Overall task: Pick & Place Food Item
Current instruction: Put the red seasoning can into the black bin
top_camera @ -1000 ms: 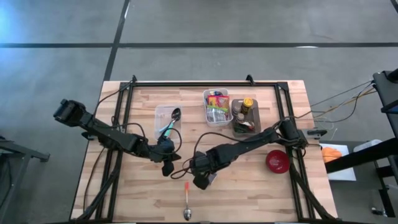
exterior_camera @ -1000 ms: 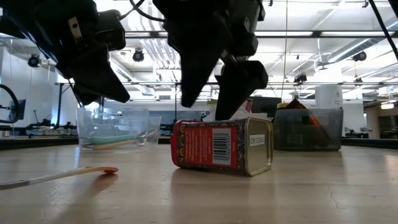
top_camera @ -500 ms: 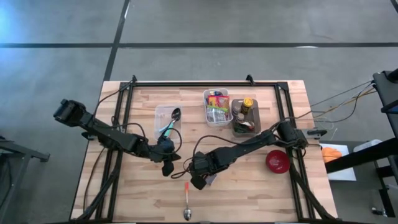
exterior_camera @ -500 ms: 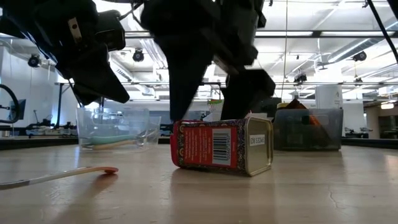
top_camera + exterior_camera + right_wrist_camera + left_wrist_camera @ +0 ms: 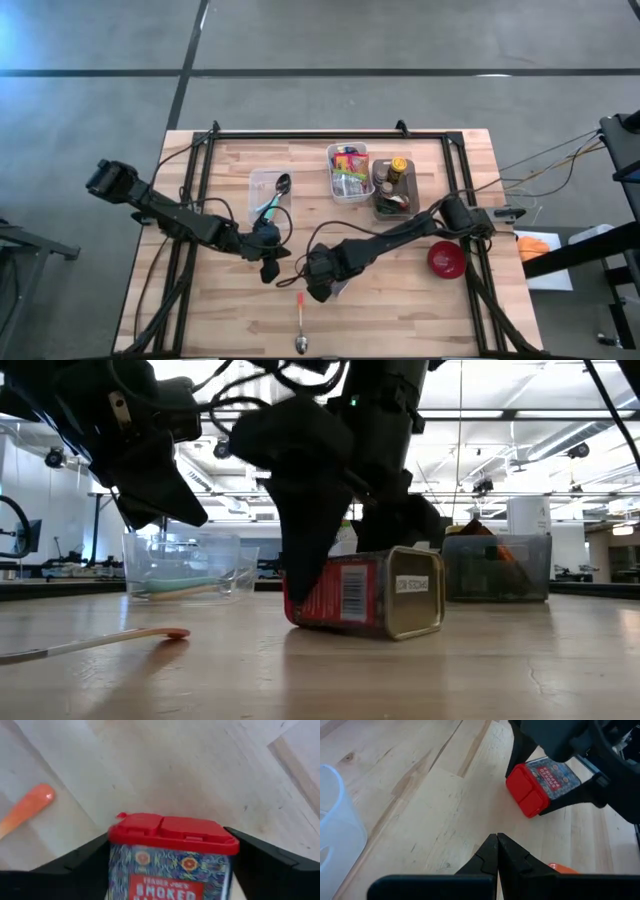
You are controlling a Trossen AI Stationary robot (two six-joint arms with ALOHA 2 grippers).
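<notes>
A spice tin (image 5: 172, 855) with a red lid and blue patterned label lies on its side on the wooden table (image 5: 420, 310), near the middle. My right gripper (image 5: 172, 870) has come down over it, one finger at each long side; in the high view my right gripper (image 5: 322, 288) hides most of the tin. In the low view the tin (image 5: 365, 595) shows its barcode and metal bottom. My left gripper (image 5: 496, 842) hangs shut above the table just left of the tin, holding nothing. My right gripper has the tin between its two open fingers (image 5: 95, 855), not yet gripped, by its two long sides near the red lid end (image 5: 525, 790). The fingers come steeply from above and lie across the tin. The tin rests on its side on the table.
A spoon with an orange handle (image 5: 301, 320) lies near the front edge. A clear tub (image 5: 270, 190) holding utensils stands at the far left. Two clear bins (image 5: 349, 170) with packets and bottles stand at the back. A red bowl (image 5: 446, 259) sits at the right.
My right gripper has sunk from above the tin down around it and has rolled a little. The tin has turned slightly on the table, staying on its side.
</notes>
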